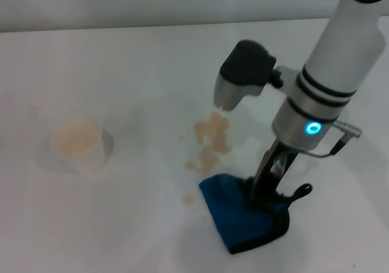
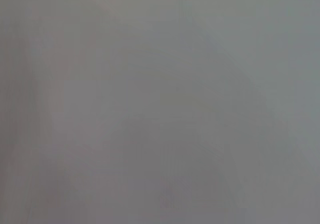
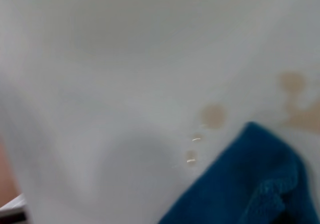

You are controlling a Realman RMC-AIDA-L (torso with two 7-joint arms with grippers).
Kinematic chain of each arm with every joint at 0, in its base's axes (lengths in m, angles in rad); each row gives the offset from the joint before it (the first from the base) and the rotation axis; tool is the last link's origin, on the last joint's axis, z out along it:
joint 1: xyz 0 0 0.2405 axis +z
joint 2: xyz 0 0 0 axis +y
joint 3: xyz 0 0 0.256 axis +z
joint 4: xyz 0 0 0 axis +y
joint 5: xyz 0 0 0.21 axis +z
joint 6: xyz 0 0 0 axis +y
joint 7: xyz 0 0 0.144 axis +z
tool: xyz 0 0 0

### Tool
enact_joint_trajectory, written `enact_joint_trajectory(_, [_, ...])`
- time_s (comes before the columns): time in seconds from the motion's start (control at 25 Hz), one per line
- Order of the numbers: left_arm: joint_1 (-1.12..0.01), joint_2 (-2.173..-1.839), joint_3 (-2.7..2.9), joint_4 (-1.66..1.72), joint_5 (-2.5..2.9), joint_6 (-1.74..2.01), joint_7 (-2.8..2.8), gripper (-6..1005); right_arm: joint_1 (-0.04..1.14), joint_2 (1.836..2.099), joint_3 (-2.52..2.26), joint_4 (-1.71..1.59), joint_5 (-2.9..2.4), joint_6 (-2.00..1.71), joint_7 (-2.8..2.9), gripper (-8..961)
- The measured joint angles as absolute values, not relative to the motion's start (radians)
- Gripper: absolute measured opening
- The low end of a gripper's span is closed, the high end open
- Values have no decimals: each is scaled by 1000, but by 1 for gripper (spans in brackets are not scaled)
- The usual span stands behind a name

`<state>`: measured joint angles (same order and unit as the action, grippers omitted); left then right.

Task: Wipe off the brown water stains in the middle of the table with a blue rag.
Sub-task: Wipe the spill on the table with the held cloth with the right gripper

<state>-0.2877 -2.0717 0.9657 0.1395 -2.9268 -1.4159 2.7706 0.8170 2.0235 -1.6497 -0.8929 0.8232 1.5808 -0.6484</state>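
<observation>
Blue rag point(image 1: 234, 215) pinned by right jaws point(image 1: 262, 201), grip unclear, stains point(image 1: 209, 140) beside, left jaws unseen.

On the broad plain white tabletop point(image 1: 121, 54), the right tool point(image 1: 267, 197) presses down onto a small folded bright-blue fluffy rag with black edging point(image 1: 234, 215). The rag's far corner lies just beside a cluster of pale tan liquid stains point(image 1: 211, 140). A white cup with a tan inside point(image 1: 78, 140) stands well apart to the left.
</observation>
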Motion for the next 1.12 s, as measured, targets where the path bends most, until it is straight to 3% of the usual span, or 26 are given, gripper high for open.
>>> enact_joint_trajectory(0.56, [-259, -2075, 986, 140, -2925, -1441, 2770, 875, 892, 2028, -1823, -816, 1083, 1413, -738, 72])
enact_joint_trajectory(1.12, [-235, -2077, 1019, 138, -2924, -1463, 2766, 873, 908, 2023, -1818, -755, 871, 1194, -580, 72])
